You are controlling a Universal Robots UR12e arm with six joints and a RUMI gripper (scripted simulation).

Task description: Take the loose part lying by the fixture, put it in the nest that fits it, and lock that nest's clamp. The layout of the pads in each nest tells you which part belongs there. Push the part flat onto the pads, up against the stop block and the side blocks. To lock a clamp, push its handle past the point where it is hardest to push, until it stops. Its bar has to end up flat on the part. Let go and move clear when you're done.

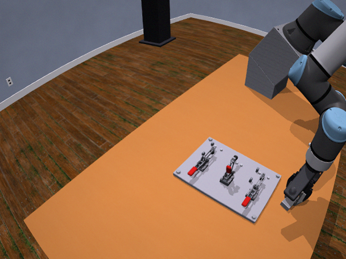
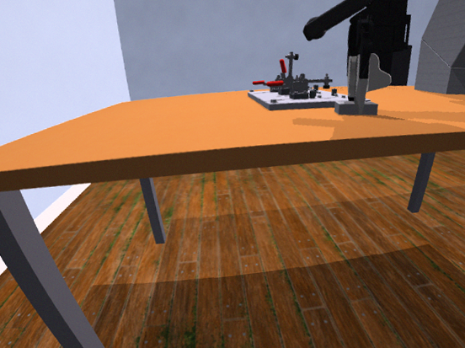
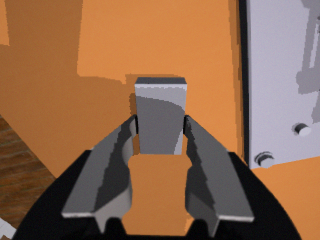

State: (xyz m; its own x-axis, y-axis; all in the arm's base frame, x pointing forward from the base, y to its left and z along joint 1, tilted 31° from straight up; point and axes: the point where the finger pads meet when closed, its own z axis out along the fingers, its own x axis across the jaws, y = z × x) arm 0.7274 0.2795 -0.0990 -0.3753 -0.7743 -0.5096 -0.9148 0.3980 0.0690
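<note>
pincer point(image 3: 160, 131) shut on loose part point(image 3: 161, 117)

From my seat I see an orange table point(image 1: 134, 182) on slanted grey legs point(image 2: 39, 278), standing on a floor of dark wood planks point(image 1: 64, 114). A black square column point(image 1: 155, 17) rises at the far edge of the floor, where a pale baseboard point(image 1: 62, 67) runs along the blue-grey wall point(image 1: 61, 26), and a small white outlet plate point(image 1: 9, 81) sits low on that wall. At the table's far right corner I see a big grey faceted block point(image 1: 268, 69), which casts a shadow onto the orange top.
</note>
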